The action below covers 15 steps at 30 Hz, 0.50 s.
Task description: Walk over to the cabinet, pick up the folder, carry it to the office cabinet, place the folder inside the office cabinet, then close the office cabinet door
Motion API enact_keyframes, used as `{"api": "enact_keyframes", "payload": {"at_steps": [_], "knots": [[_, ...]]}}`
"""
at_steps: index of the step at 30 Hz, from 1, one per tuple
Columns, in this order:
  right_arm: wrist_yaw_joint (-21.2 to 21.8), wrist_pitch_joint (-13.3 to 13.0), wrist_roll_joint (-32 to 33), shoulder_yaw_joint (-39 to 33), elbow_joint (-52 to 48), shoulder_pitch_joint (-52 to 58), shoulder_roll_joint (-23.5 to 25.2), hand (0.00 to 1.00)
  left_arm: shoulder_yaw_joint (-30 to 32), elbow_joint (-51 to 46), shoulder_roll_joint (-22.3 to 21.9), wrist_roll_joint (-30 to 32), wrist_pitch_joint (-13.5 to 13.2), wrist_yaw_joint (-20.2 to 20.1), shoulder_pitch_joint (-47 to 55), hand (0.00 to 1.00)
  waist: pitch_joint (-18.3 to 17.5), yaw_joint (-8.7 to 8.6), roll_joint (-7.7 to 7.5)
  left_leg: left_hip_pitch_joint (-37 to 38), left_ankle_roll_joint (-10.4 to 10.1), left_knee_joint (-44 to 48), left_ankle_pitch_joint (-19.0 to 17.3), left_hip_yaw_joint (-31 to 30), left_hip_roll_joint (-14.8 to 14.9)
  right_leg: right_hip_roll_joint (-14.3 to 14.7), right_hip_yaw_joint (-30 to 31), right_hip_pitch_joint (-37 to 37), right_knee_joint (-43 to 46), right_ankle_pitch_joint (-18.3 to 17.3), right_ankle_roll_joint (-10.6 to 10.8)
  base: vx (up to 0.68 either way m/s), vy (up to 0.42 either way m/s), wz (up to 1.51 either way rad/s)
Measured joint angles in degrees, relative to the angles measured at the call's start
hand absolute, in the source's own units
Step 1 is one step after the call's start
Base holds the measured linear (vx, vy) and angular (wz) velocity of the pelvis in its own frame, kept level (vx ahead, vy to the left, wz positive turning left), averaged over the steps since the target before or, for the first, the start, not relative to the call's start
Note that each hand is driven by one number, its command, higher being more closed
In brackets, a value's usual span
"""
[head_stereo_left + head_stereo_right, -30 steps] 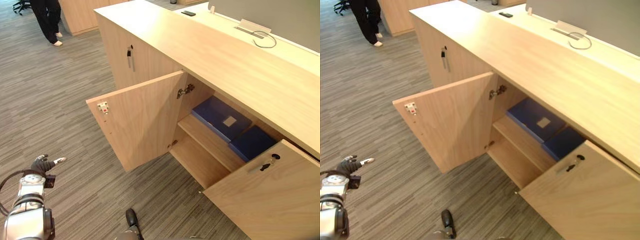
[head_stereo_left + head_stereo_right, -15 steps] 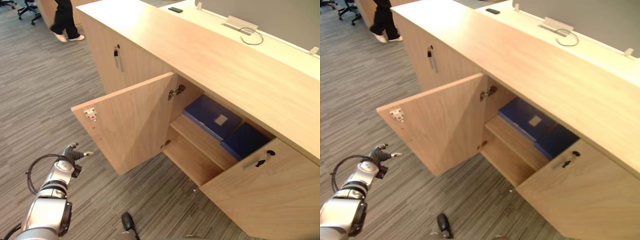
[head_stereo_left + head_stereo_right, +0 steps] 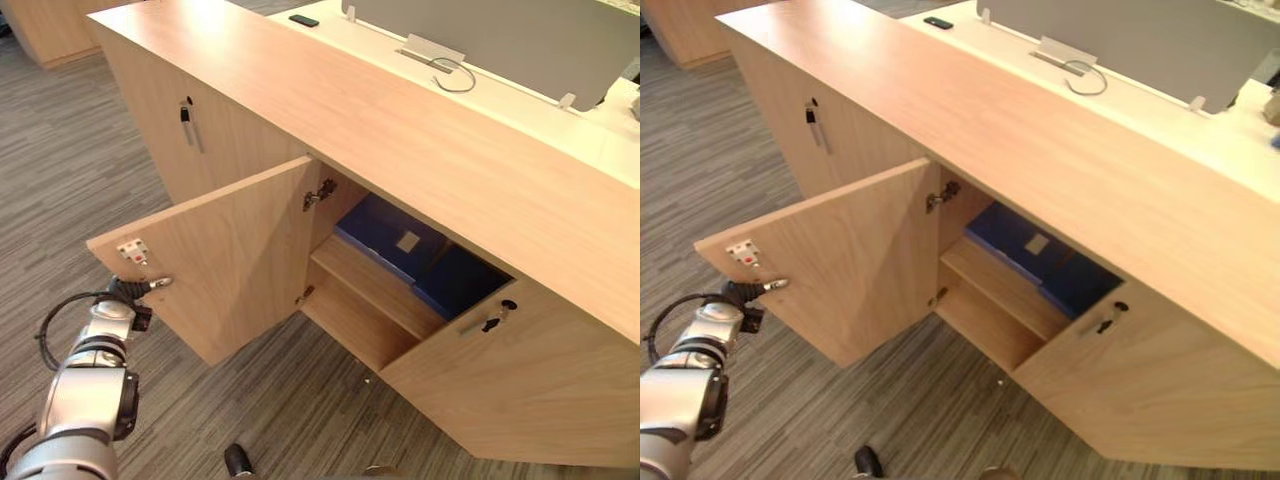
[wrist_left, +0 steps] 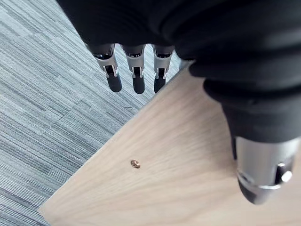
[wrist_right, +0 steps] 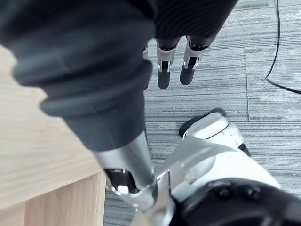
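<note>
The office cabinet stands with its left door swung out. On its upper shelf lie two blue folders side by side: the folder with a pale label sits toward the hinge of the left door, and a second blue folder lies next to it, partly behind the right door. Neither hand holds anything, so the carrying and placing look finished, though which of the two folders is the task's own cannot be told.

What is left is the closing. The left hand is at the free outer edge of the left door, just below the small latch plate. In its wrist view the fingers hang straight and slightly apart past the door's edge, over the carpet, while the thumb lies across the wooden face — whether it presses on the panel cannot be told. That placement suits a push that would swing the door toward the frame.

The right hand hangs idle beside a wooden panel, its fingers straight, relaxed and empty, pointing down at the floor.

The left door needs shutting — none of that is done yet.
</note>
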Motion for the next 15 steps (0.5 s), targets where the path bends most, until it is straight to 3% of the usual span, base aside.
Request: {"api": "enact_keyframes", "payload": {"at_steps": [4,8,13,15], "knots": [[0.01,0.14,0.0,-1.63,-1.04,1.3,0.49,0.0,6.26,0.0,0.88,-5.74,0.71,0.15,-0.4,0.0,-0.04,-0.2,0.15,-0.82,-0.13,0.0,-0.11,0.42,0.21,0.33,0.68,-0.19,-3.59,1.06,1.52,-0.07,-0.094,-0.23],[0.02,0.14,0.02,-2.73,-1.47,1.27,1.58,0.0,6.95,-0.25,0.77,-8.17,0.75,0.59,-0.83,0.0,-0.19,-0.21,0.42,-1.19,-0.13,-0.02,-0.11,0.38,0.06,0.29,0.65,-0.03,-5.36,1.05,1.53,-0.12,-0.078,-0.1],[-0.01,0.05,0.09,-2.71,-1.5,1.37,1.02,0.0,-0.62,-4.52,-1.36,-8.84,0.74,3.31,-0.96,0.0,0.02,0.23,1.54,-3.45,0.03,-0.17,2.23,-1.24,-0.23,0.13,0.4,-0.9,-6.12,0.59,1.18,-0.15,-0.054,0.12],[-0.04,0.02,0.13,-2.67,-1.53,1.68,0.66,0.0,-2.97,-8.43,-3.69,-9.03,0.61,3.98,-0.95,0.0,0.04,0.72,1.54,-5.18,0.52,-0.37,3.12,-3.11,-1.45,-0.96,-0.25,-1.03,-6.32,-2.12,1.36,-0.18,-0.053,0.37]]}}
